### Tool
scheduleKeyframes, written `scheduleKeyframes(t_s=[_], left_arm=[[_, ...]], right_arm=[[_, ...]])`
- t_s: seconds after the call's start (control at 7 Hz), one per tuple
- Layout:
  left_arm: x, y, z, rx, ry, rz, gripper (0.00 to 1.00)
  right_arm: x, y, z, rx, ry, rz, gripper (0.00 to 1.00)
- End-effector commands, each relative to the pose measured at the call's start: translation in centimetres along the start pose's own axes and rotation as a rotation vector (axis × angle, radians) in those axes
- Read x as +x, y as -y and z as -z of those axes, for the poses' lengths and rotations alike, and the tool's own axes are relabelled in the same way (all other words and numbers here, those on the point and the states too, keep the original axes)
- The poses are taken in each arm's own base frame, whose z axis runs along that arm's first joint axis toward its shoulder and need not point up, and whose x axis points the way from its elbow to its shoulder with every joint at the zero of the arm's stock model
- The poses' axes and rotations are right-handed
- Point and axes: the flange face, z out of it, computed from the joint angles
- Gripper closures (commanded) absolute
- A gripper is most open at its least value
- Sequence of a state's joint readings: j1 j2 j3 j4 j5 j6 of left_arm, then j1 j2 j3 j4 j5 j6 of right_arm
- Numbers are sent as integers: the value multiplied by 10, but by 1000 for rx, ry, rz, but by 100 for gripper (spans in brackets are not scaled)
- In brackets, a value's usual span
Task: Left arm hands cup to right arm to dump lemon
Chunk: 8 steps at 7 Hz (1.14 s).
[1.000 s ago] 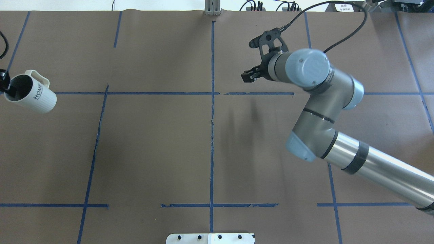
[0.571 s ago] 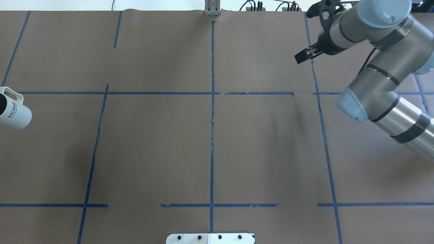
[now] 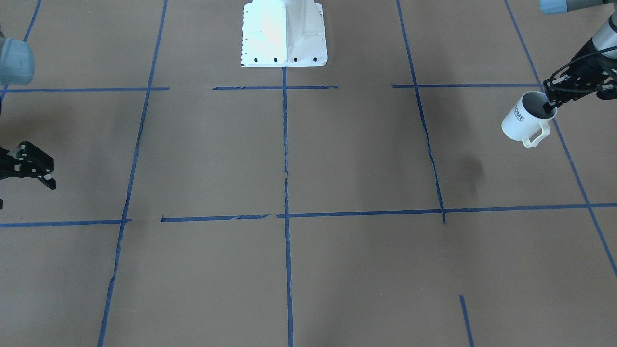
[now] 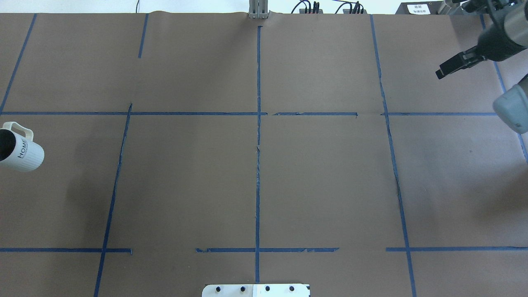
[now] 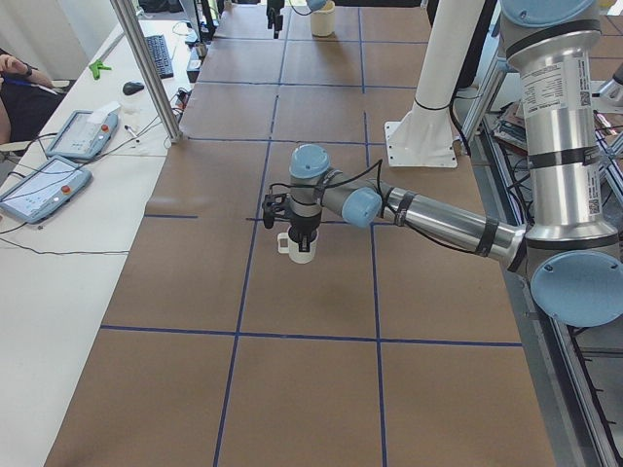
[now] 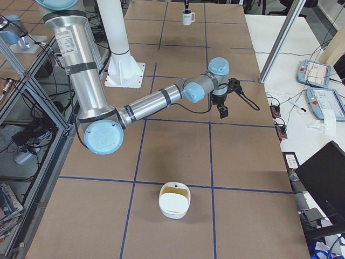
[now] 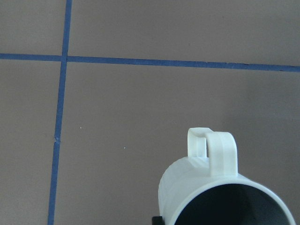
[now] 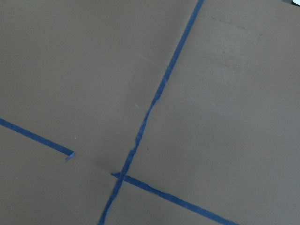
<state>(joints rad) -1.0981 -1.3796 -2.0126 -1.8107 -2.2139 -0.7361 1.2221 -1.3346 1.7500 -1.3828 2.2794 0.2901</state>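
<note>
The left hand (image 3: 549, 103), cut off overhead, is seen from the front clamped on the cup (image 3: 523, 118) rim, at the surface (image 3: 337, 159) left edge. The right hand (image 4: 447, 70), its gap unclear, is held near the far right corner.

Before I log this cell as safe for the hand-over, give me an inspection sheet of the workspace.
Surface: brown table gridded with blue tape.
Job's things: cup held tilted above the table; lemon not seen.
Clutter: white bowl near the table's right end.
Pincers: left pincer clamps the cup's rim; right pincer empty, gap unclear.
Cables: black cable loops at the left wrist.
Surroundings: teach pendants on a side desk; white robot base.
</note>
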Motion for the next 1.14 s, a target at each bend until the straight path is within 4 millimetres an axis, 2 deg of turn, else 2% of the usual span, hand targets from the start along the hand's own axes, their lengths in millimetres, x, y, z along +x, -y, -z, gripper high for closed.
scheduleKeyframes(t_s=[0.0, 0.14, 0.29, 0.57, 0.86, 1.0], left_arm=[[19, -1, -41, -44, 21, -14, 100], [26, 14, -52, -36, 2, -51, 100], [29, 20, -56, -39, 0, -87, 100], [12, 24, -75, -73, 26, -181, 100], [7, 25, -82, -86, 37, -171, 100], [-1, 27, -87, -94, 46, -158, 96]], right_arm=[[70, -52, 33, -7, 58, -93, 0], [75, -68, 37, -8, 60, -84, 0], [79, -71, 40, -4, 56, -90, 0], [85, -84, 42, -8, 51, -104, 0], [91, -101, 39, -22, 45, -117, 0], [94, -106, 37, -27, 43, -115, 0]])
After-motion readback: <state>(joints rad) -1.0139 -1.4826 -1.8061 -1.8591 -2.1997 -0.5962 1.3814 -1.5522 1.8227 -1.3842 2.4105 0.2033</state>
